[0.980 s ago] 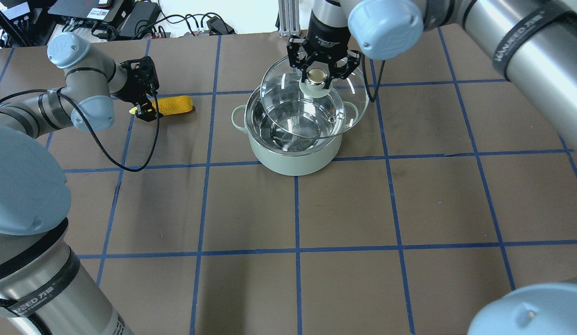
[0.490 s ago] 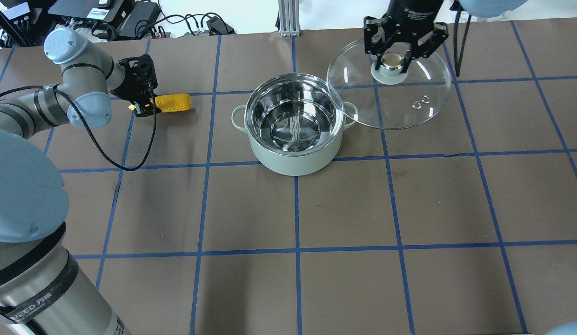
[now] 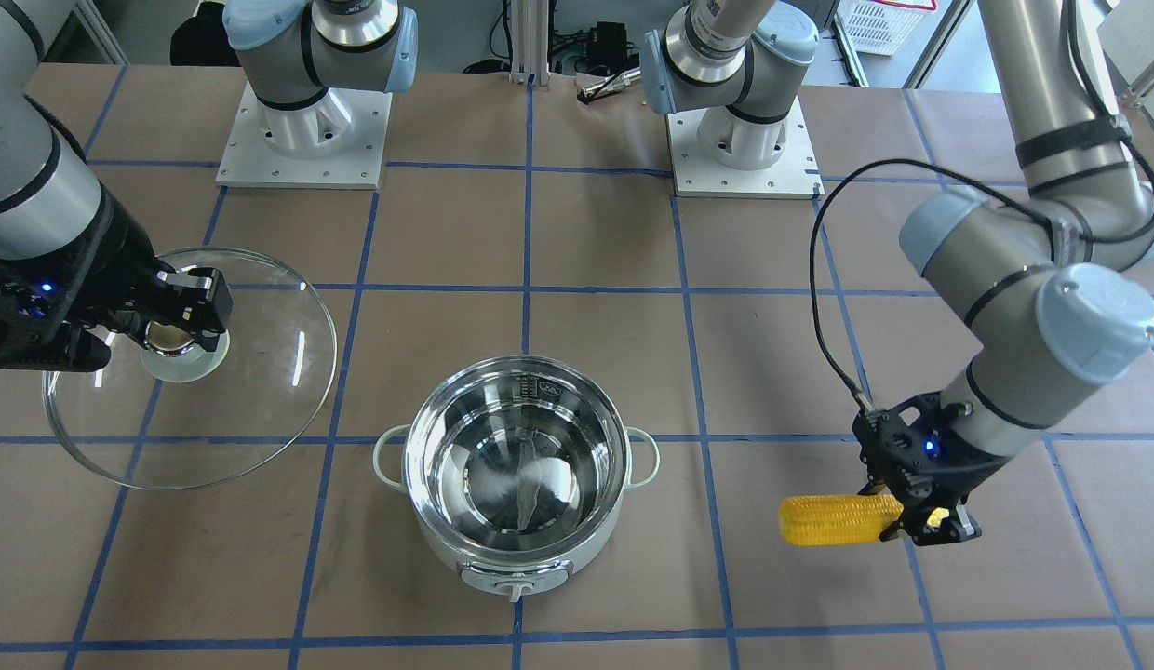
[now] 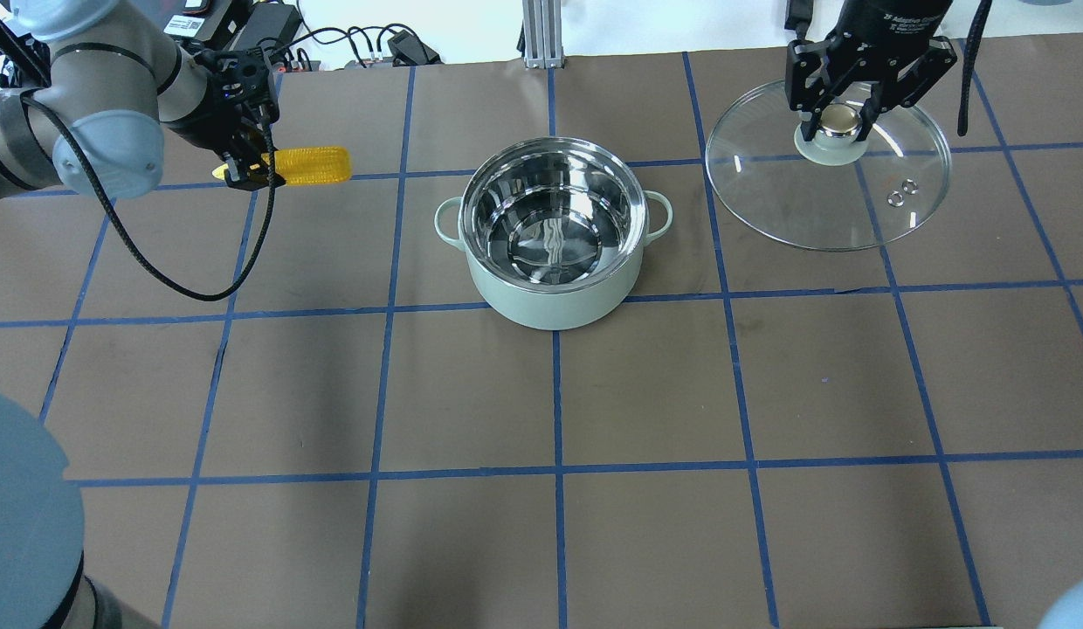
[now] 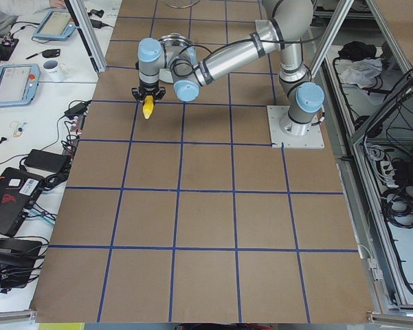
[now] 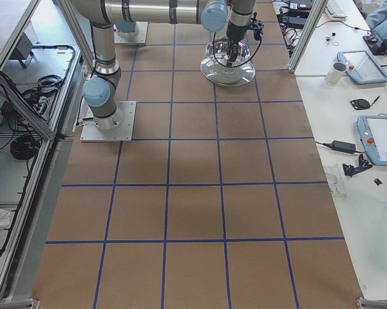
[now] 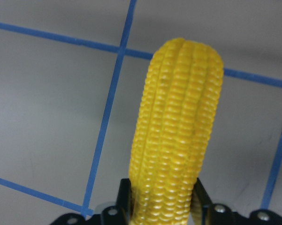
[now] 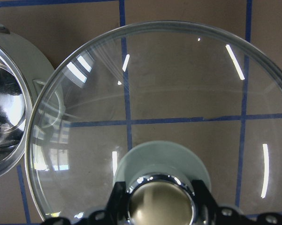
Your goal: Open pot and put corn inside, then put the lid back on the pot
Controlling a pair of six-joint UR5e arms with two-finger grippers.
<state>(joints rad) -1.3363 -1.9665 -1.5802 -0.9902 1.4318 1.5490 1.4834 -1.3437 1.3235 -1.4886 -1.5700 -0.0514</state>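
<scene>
1. Centrally, round pale mint electric pot, uncovered, shiny steel interior showing, stands on brown blue-gridded tabletop.
2. Bright yellow ear of corn, level, above tabletop, well left of pot; left gripper fingers clamp one end.
3. Round clear glass lid, well right of pot; right gripper fingers grip its knob.

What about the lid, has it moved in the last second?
Yes. The lid, in the right gripper, went rightward from above the pot, now clear of it.
</scene>
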